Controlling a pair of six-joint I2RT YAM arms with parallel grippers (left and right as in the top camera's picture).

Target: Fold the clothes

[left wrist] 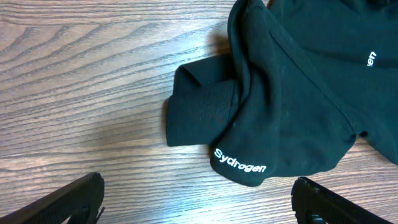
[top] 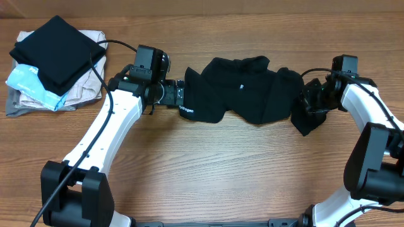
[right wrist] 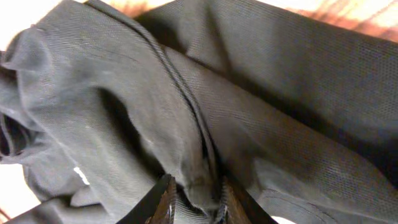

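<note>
The clothes are one black shirt [top: 240,94], lying crumpled in a band across the middle of the wooden table [top: 221,170]. My left gripper [top: 180,96] sits at the shirt's left end, jaws wide open. In the left wrist view the open gripper [left wrist: 198,186] spans bare wood just below a fold of the shirt [left wrist: 292,93] that carries white lettering. My right gripper [top: 309,101] is at the shirt's right end. In the right wrist view the gripper [right wrist: 196,186] is closing on a pinched ridge of the shirt's fabric [right wrist: 249,93].
A stack of folded garments lies at the table's far left corner: a black one [top: 57,47] on top, with light-blue [top: 28,82] and beige [top: 88,91] pieces beneath. A black cable [top: 107,44] runs over the stack's edge to the left arm.
</note>
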